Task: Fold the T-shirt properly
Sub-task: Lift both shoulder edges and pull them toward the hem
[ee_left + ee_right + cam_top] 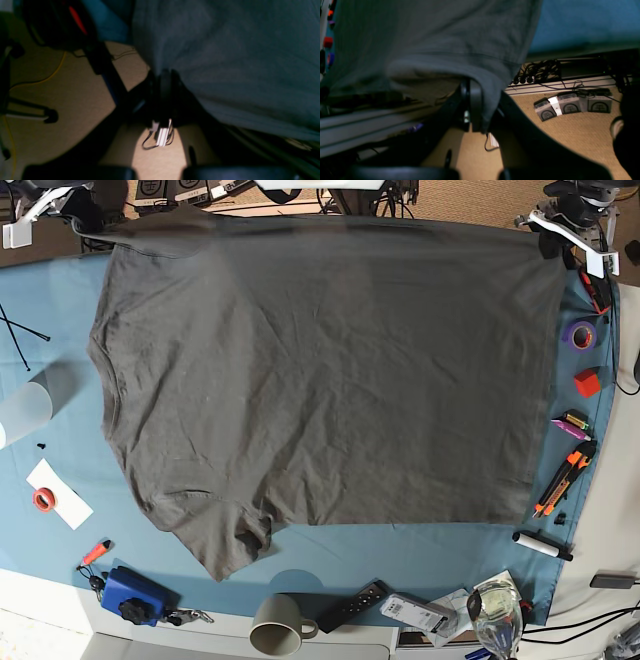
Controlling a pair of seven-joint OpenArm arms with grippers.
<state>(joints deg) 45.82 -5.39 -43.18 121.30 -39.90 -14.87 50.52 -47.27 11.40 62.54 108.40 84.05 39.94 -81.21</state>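
Your left gripper [162,82] is pinched tight on the edge of the T-shirt [330,380], its dark jaws meeting on the grey cloth, which fans away up and to the right of them in the blurred left wrist view. Your right gripper [475,110] is likewise clamped on the shirt, with a hemmed fold of fabric draped over and between its jaws in the right wrist view. From the base view you see both holds sit at the far edge of the table, one at each far corner of the shirt, and the garment lies spread wide and wrinkled over the blue table cloth [60,310], one short sleeve pointing toward the near edge. Around it you have a roll of purple tape [578,334], a red block [587,382] and an orange cutter [559,480] along one side, and a grey mug [279,624], a black remote [353,606] and a blue box [131,595] along the near edge.
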